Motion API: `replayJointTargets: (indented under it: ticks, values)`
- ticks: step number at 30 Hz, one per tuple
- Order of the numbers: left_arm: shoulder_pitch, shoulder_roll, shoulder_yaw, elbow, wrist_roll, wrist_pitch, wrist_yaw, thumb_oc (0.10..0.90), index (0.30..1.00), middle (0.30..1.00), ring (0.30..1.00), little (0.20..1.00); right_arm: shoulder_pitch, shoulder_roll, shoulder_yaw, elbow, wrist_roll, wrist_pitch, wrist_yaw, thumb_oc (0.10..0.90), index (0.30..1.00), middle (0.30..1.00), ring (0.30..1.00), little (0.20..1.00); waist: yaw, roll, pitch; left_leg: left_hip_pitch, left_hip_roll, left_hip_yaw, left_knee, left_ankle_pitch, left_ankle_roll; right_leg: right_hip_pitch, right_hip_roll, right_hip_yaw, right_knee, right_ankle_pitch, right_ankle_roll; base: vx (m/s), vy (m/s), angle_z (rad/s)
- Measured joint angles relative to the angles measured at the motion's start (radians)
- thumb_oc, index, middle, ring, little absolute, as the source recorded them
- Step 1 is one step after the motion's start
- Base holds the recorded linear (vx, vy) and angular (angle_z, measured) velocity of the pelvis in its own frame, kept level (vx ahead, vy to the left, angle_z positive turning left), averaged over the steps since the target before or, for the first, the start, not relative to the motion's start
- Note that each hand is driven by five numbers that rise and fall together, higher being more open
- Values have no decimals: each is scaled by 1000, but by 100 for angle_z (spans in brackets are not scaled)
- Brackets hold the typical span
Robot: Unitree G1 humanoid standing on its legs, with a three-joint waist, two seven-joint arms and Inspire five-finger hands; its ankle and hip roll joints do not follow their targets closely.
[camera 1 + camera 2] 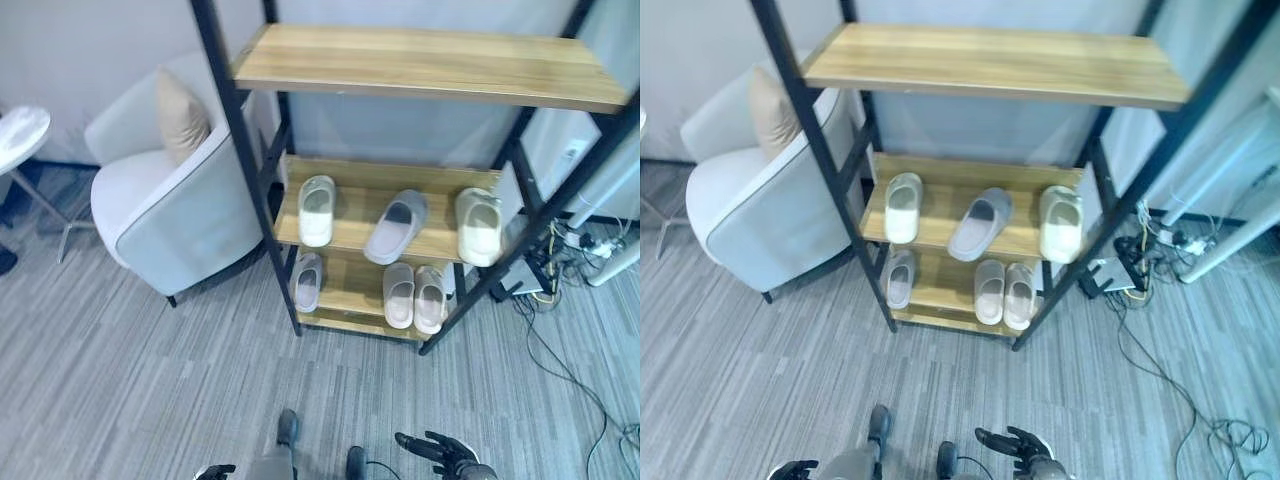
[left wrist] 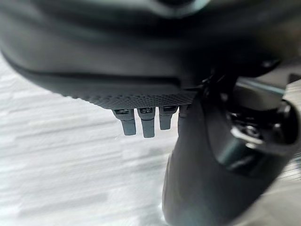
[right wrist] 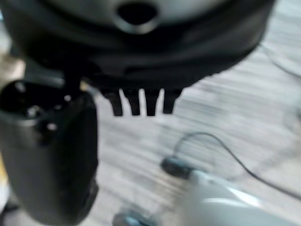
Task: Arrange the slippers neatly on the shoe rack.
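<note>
Right robot hand (image 1: 447,452) and left robot hand (image 2: 141,120) relaxed, empty; rounded foam slippers (image 1: 397,226) on wooden shoe rack (image 1: 352,231).

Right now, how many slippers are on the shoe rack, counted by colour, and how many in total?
Cream-white slippers: 2, at the left end and right end of the middle shelf.
Grey slippers: 4, one angled in the middle of the middle shelf, one at the left of the bottom shelf, and a side-by-side pair at its right.
Total: 6 slippers.
</note>
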Motion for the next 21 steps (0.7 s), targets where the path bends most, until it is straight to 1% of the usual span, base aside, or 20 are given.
replayJointTargets:
  ticks: [1, 2, 3, 4, 5, 6, 7, 8, 9, 10, 11, 12, 13, 14, 15, 17, 18, 19, 20, 21]
  values:
    - [21, -13, 5, -1, 3, 9, -2, 800, 900, 900, 900, 900, 15, -6, -19, -115, -10, 10, -2, 800, 900, 900, 900, 900, 5, -10, 1, 19, -6, 4, 15, 0, 9, 6, -1, 34, 3, -5, 6, 254, 306, -88]
    - [33, -23, 9, -4, 8, 26, -7, 800, 900, 900, 900, 900, 69, -29, -40, -298, -25, 8, -2, 800, 900, 900, 900, 900, 0, -4, -1, 37, -10, 8, 49, -13, 33, 10, -3, 53, 10, -16, 18, 177, 195, -95]
    - [49, -22, 14, -12, 14, 24, -4, 800, 900, 900, 900, 900, 105, -31, -70, -425, -22, -31, -3, 800, 900, 900, 900, 900, -10, 3, -6, 85, -15, 11, 25, 17, 84, 8, -9, 63, 32, -26, 6, 162, 209, -87]
    - [49, -20, 9, -13, 20, 25, 4, 800, 900, 900, 900, 900, 102, -16, -81, -451, -15, -65, -3, 800, 900, 900, 900, 900, -21, -2, -14, 104, -25, 36, 19, 52, 100, 7, -24, 67, 56, -38, -5, 123, 181, -82]
    - [47, -1, -10, -26, 36, 25, 6, 800, 900, 900, 900, 900, 96, 8, -86, -458, 23, -84, 3, 800, 900, 900, 900, 900, -32, -14, -26, 126, -47, 71, 21, 57, 124, 6, -51, 67, 102, -60, 11, 80, 170, -51]
    - [40, 28, -37, -56, 50, 24, 9, 800, 900, 900, 900, 900, 97, 22, -80, -461, 68, -78, 10, 800, 900, 900, 900, 900, -45, -26, -49, 137, -76, 85, 23, 53, 147, -29, -82, 55, 189, -89, 30, 44, 161, -29]
    - [39, 29, -38, -56, 51, 24, 9, 800, 900, 900, 900, 900, 96, 22, -80, -461, 69, -77, 11, 800, 900, 900, 900, 900, -46, -28, -50, 138, -78, 85, 23, 53, 148, -31, -84, 55, 193, -90, 31, 9, 173, -8]
    - [24, 77, -28, -112, 30, 23, 26, 800, 900, 900, 900, 900, 110, 6, -63, -484, 92, -64, 28, 800, 900, 900, 900, 900, -58, -41, -63, 149, -109, 96, 27, 36, 175, -120, -114, 57, 374, -114, 75, 30, 186, 1]
    - [2, 86, -19, -141, 13, 19, 34, 800, 900, 900, 900, 900, 113, -15, -52, -501, 93, -62, 37, 800, 900, 900, 900, 900, -58, -31, -56, 149, -115, 96, 32, 33, 180, -159, -119, 57, 453, -112, 98, 34, 129, -1]
    - [-30, 95, -34, -167, 4, 15, 47, 800, 900, 900, 900, 900, 117, -43, -35, -535, 92, -49, 45, 800, 900, 900, 900, 900, -55, -15, -46, 158, -117, 96, 39, 21, 200, -196, -127, 45, 527, -112, 132, 114, 97, -9]
    - [-53, 103, -50, -187, 5, 0, 63, 800, 900, 900, 900, 900, 134, -89, 5, -614, 92, -44, 67, 800, 900, 900, 900, 900, -54, 4, -34, 179, -125, 106, 44, 11, 215, -217, -162, -12, 572, -135, 160, 110, 28, -13]
    - [-66, 103, -50, -189, 6, -10, 72, 800, 900, 900, 900, 900, 140, -102, 17, -647, 91, -48, 83, 800, 900, 900, 900, 900, -60, 11, -31, 201, -127, 111, 43, 9, 214, -220, -175, -34, 555, -136, 158, 139, 53, -26]
    - [-76, 98, -48, -185, 6, -25, 74, 800, 900, 900, 900, 900, 146, -116, 34, -677, 89, -47, 97, 800, 900, 900, 900, 900, -58, 18, -33, 223, -124, 110, 33, 3, 211, -216, -182, -63, 511, -136, 155, 117, 40, -39]
    - [-78, 92, -26, -184, 6, -42, 73, 800, 900, 900, 900, 900, 148, -149, 83, -744, 82, -47, 119, 800, 900, 900, 900, 900, -61, 21, -37, 252, -127, 128, 15, -4, 212, -204, -196, -120, 367, -117, 155, 81, 37, -41]
    - [-80, 93, -25, -184, 6, -44, 71, 800, 900, 900, 900, 900, 144, -155, 100, -767, 74, -53, 134, 800, 900, 900, 900, 900, -67, 10, -39, 255, -135, 137, 13, -4, 212, -205, -203, -131, 317, -96, 157, 83, 17, -21]
    - [-79, 86, -10, -172, 9, -48, 68, 800, 900, 900, 900, 900, 155, -150, 111, -808, 46, -56, 157, 800, 900, 900, 900, 900, -103, -12, -51, 262, -151, 122, 8, -7, 209, -202, -198, -112, 259, -47, 158, 94, 4, 27]
    - [-66, 66, -11, -156, 25, -48, 66, 800, 900, 900, 900, 900, 164, -149, 111, -818, 24, -55, 165, 800, 900, 900, 900, 900, -103, -30, -64, 271, -161, 121, 6, -17, 198, -184, -188, -103, 229, -10, 138, 124, 0, 27]
    - [-53, 57, -11, -148, 39, -47, 65, 800, 900, 900, 900, 900, 164, -148, 111, -820, 5, -55, 166, 800, 900, 900, 900, 900, -100, -35, -67, 277, -165, 121, 6, -24, 200, -166, -184, -102, 212, 7, 127, 156, -3, 11]
    - [-34, 41, -6, -135, 50, -45, 65, 800, 900, 900, 900, 900, 172, -153, 102, -848, -27, -45, 165, 800, 900, 900, 900, 900, -101, -44, -74, 288, -167, 121, 5, -31, 196, -138, -177, -89, 173, 47, 99, 60, -10, -11]
    - [14, 0, 16, -120, 59, -41, 61, 800, 900, 900, 900, 900, 201, -169, 65, -916, -59, -47, 163, 800, 900, 900, 900, 900, -100, -20, -86, 296, -152, 123, 5, -38, 184, -104, -155, -85, 113, 79, 85, 91, -21, -12]
